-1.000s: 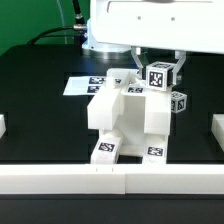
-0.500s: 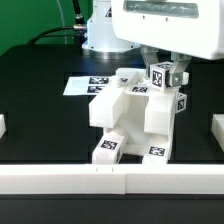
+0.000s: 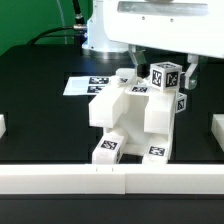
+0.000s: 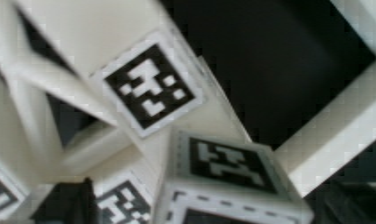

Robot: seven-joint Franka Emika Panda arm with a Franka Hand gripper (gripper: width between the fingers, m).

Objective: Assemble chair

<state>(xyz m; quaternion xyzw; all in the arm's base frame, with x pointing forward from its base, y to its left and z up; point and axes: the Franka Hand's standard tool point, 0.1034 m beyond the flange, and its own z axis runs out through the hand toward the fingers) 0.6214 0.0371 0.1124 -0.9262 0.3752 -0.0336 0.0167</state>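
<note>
The dark two-finger gripper, hanging under the large glossy white robot arm, is open around a small white plastic cube that is carrying black-and-white square tags, with one finger on each side of the cube. Its tagged face is turning toward the exterior camera, and its bottom is resting on top of the exterior view's right side of the white blocky plastic chair assembly. The chair assembly is resting in the middle of the matte black tabletop. Its stepped bulk is rising toward the back, and two tagged bar ends are pointing toward the front edge. Just behind it, on the exterior view's left, the thin flat white marker board is lying on the table. A low white rail is running along the table's near edge, and a short white block is sitting at each side edge. A green wall and dark cables are showing behind the table. The wrist view is showing blurred white tagged faces at very close range, and I cannot tell which part each belongs to.
</note>
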